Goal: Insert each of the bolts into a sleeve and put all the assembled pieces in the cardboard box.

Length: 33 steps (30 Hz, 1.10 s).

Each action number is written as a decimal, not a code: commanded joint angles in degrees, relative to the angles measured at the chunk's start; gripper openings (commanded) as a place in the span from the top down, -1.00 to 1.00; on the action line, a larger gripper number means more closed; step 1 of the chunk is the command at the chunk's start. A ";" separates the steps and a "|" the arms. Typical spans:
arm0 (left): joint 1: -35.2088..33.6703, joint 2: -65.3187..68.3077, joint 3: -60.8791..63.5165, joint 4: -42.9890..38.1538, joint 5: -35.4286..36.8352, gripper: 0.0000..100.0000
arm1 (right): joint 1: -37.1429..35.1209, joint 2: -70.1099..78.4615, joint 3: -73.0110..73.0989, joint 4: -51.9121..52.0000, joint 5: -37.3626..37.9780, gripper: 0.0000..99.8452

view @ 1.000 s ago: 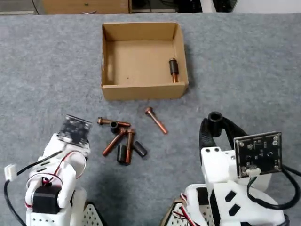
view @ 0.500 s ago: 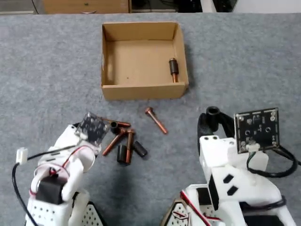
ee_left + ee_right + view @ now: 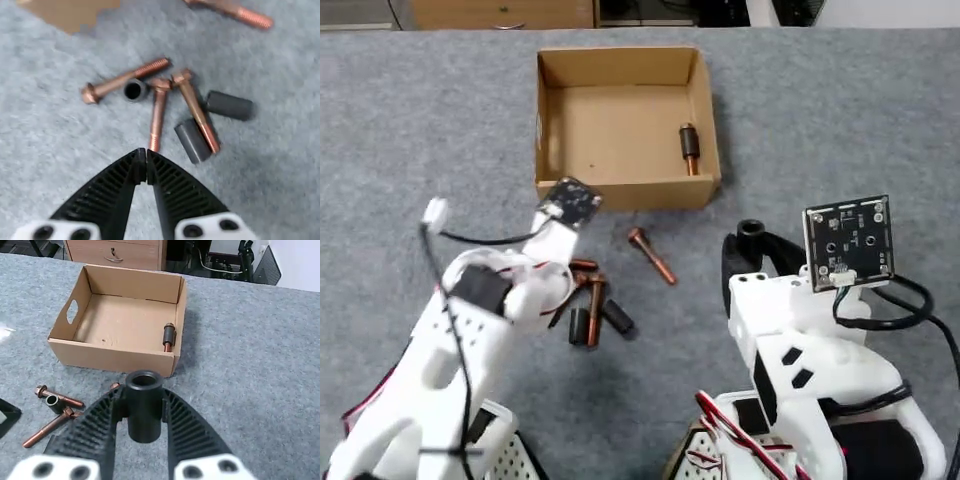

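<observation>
Four copper-coloured threaded bolts (image 3: 158, 117) and three black cylindrical sleeves (image 3: 229, 105) are seen ahead of the pressed-together left pincer (image 3: 146, 167), while a fourth sleeve (image 3: 145, 412) is pinched upright by the right pincer (image 3: 143, 401).

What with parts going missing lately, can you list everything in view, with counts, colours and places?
cardboard box: 1, brown, open, far middle of the table.
assembled piece: 1, copper bolt in black sleeve, inside the box by the wall on the right arm's side.
loose bolts: 4, copper; three clustered in front of the box, one apart.
loose sleeves: 3, black, in the cluster; one upright, two lying.
held sleeve: 1, black, upright in the right hand.
table: 1, grey.
left hand: 1, black, shut, empty, at the cluster's edge.
right hand: 1, black, shut on the held sleeve.
</observation>
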 commanded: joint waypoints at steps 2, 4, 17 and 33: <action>0.97 6.90 -3.08 0.26 -0.44 0.96 | -0.92 0.84 1.01 -1.58 -0.44 1.00; 0.53 8.66 -2.99 0.18 -4.66 0.96 | -0.92 0.66 2.51 -1.76 -0.44 1.00; 0.53 9.45 7.03 -15.12 -17.23 0.96 | -1.19 0.92 3.56 -1.93 -0.35 1.00; -4.40 9.89 9.93 -20.48 -16.26 0.79 | -1.19 1.10 3.82 -4.75 -0.35 1.00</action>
